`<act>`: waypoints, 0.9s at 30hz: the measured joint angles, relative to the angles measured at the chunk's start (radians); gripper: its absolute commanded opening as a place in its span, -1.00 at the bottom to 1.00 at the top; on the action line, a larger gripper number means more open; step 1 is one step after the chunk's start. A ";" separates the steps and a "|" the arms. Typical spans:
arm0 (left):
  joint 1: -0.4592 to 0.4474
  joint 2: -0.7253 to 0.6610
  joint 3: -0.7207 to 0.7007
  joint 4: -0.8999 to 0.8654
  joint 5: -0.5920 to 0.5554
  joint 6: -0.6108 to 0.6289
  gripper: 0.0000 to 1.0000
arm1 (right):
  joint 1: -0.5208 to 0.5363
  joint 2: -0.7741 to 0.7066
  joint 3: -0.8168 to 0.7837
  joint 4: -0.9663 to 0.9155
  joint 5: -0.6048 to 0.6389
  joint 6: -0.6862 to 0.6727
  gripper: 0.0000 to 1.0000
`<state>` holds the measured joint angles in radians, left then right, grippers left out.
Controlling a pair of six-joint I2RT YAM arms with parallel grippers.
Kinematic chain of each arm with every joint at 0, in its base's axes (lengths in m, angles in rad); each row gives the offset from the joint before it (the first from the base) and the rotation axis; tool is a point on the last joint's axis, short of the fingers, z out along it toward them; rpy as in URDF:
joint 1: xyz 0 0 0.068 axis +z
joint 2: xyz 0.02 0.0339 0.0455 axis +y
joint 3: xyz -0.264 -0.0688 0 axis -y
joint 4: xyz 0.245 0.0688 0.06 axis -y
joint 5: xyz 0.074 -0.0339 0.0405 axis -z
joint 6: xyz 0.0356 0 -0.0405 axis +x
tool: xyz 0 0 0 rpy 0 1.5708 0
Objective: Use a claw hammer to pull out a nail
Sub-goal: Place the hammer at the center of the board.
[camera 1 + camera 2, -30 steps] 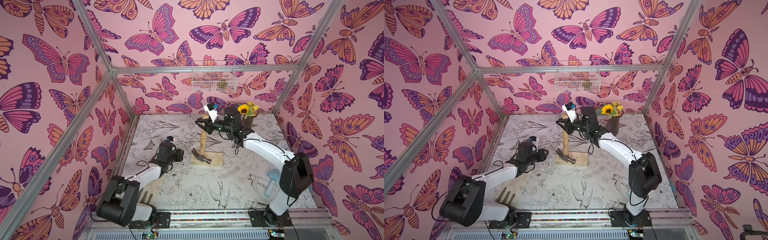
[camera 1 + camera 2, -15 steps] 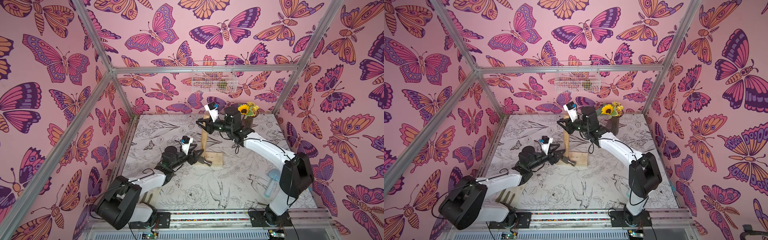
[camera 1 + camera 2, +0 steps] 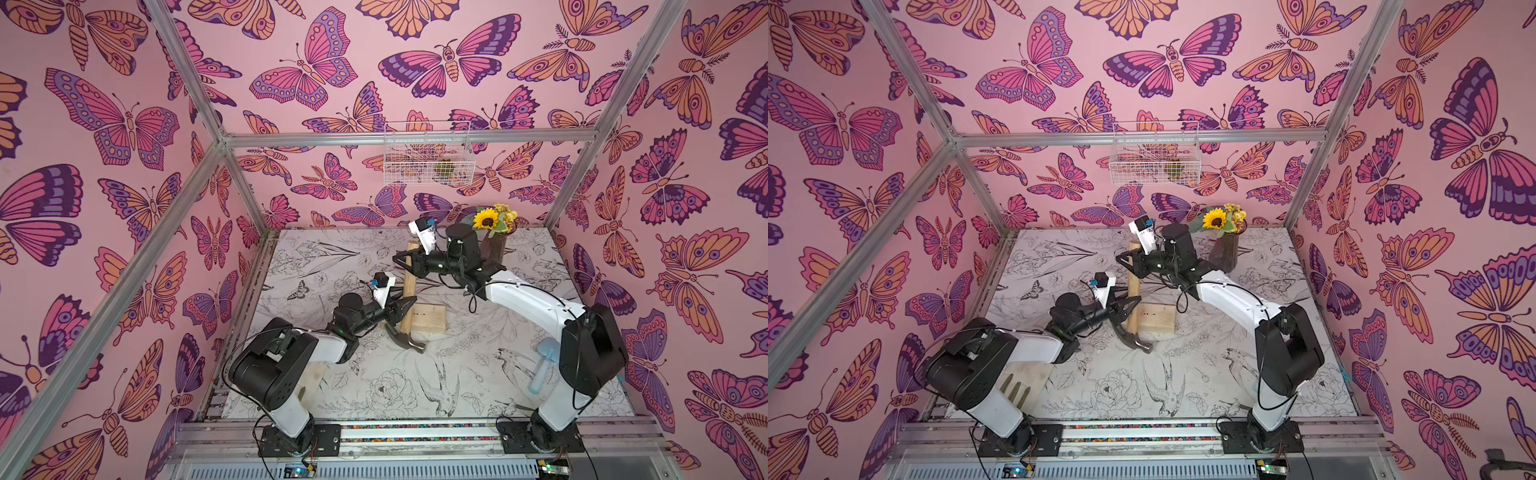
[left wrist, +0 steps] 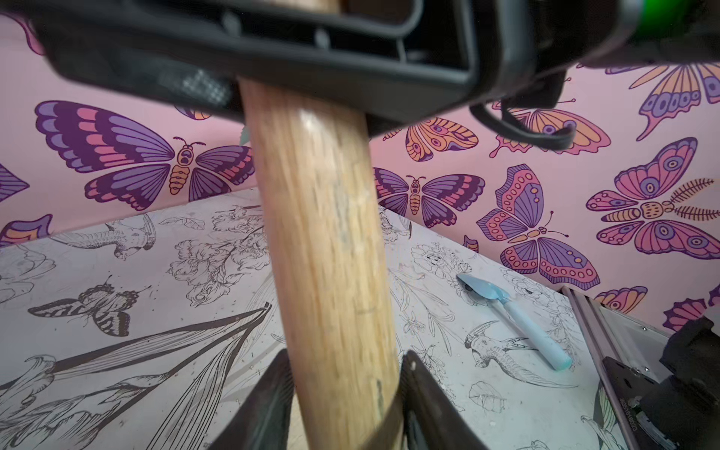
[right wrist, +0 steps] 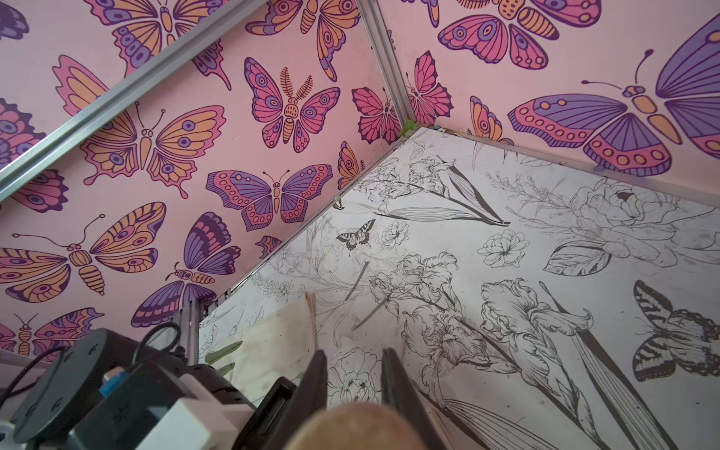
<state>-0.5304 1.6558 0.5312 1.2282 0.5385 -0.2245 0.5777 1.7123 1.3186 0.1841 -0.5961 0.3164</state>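
The claw hammer [image 3: 409, 286] stands nearly upright, steel head down at the wooden block [image 3: 430, 318] on the tabletop. It looks stiff and head-heavy, and the smooth handle may slip. The right pincer [image 3: 399, 264] clenches it high; the left pincer [image 3: 405, 307] is closing around it low down.

1. Table [image 3: 374, 399]: white top printed with flower drawings.
2. Centre: wooden block [image 3: 429, 318]; hammer [image 3: 409, 341] head down just beside it.
3. Far side: flower vase [image 3: 496, 249].
4. Right: blue scoop [image 3: 542, 368].
5. Near left: pale board [image 3: 1022, 380].
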 measured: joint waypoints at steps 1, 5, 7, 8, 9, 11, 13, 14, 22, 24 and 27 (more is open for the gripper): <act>-0.002 0.000 -0.003 0.006 0.002 -0.003 -0.22 | 0.000 -0.006 -0.013 0.018 -0.010 0.002 -1.00; -0.002 0.000 -0.016 0.029 0.013 -0.002 -0.17 | -0.002 -0.030 -0.068 0.099 -0.047 -0.002 -1.00; -0.005 0.000 -0.024 0.040 0.022 0.000 -0.12 | -0.002 -0.037 -0.088 0.134 -0.080 -0.002 -1.00; -0.005 0.000 -0.028 0.043 0.024 0.000 -0.12 | -0.001 -0.039 -0.097 0.148 -0.095 -0.002 -1.00; -0.006 0.000 -0.033 0.049 0.032 0.000 -0.12 | -0.001 -0.043 -0.108 0.161 -0.110 -0.002 -1.00; -0.007 0.002 -0.039 0.058 0.051 0.000 -0.16 | -0.001 -0.050 -0.125 0.177 -0.137 -0.004 -1.00; -0.011 0.005 -0.040 0.065 0.076 0.000 -0.32 | -0.001 -0.056 -0.137 0.185 -0.157 -0.013 -1.00; -0.012 0.007 -0.040 0.067 0.081 0.000 -0.43 | -0.001 -0.057 -0.140 0.187 -0.163 -0.019 -1.00; -0.007 0.017 -0.053 0.090 0.092 -0.067 -0.92 | 0.001 -0.069 -0.147 0.175 -0.204 -0.111 -0.77; -0.008 0.018 -0.056 0.095 0.095 -0.068 -0.98 | 0.003 -0.075 -0.148 0.160 -0.199 -0.117 -0.62; -0.011 0.018 -0.060 0.112 0.099 -0.067 -1.00 | 0.007 -0.094 -0.148 0.132 -0.183 -0.131 -0.41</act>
<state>-0.5411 1.6741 0.4717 1.3403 0.6373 -0.2916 0.5846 1.6184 1.1709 0.3161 -0.7788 0.1856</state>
